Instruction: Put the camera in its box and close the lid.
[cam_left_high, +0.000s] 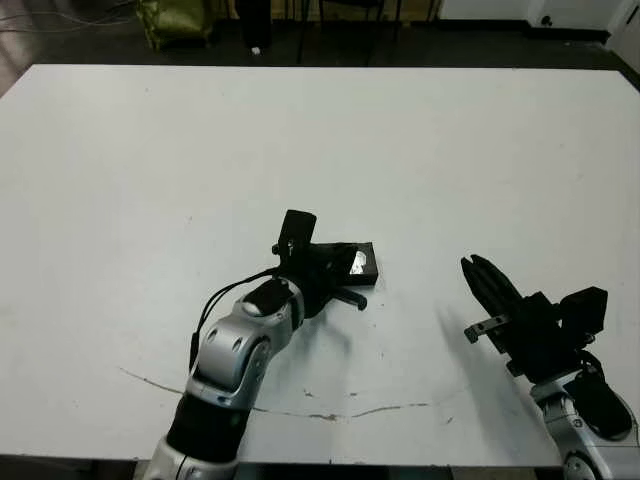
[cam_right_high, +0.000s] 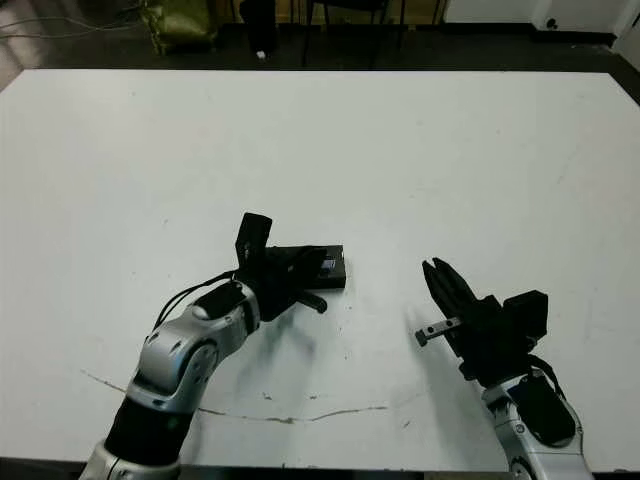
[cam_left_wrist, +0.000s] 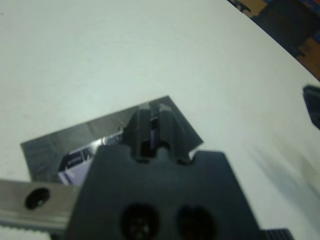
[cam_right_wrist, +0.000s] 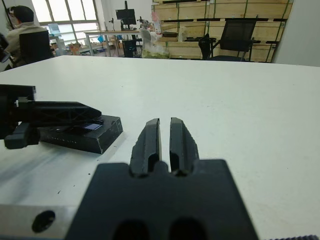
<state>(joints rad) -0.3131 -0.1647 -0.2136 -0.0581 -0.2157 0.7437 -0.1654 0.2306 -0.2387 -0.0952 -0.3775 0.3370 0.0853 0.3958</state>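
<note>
The black box (cam_right_wrist: 75, 139) sits mid-table with its lid (cam_left_wrist: 60, 145) lying flat on top, the glossy strip (cam_left_high: 358, 263) facing up. The camera is hidden from every view. My left gripper (cam_left_high: 340, 262) is shut, and its fingertips (cam_left_wrist: 155, 112) rest on the lid's top face with nothing between them. In the right wrist view the left fingers (cam_right_wrist: 65, 111) lie along the top of the box. My right gripper (cam_left_high: 470, 265) is shut and holds nothing. It hovers low over the table to the right of the box, a hand's width away.
The white table (cam_left_high: 300, 130) stretches far beyond the box. A thin dark crack line (cam_left_high: 330, 412) runs near the front edge. Beyond the far edge are chairs (cam_right_wrist: 235, 37), desks and a seated person (cam_right_wrist: 20, 22).
</note>
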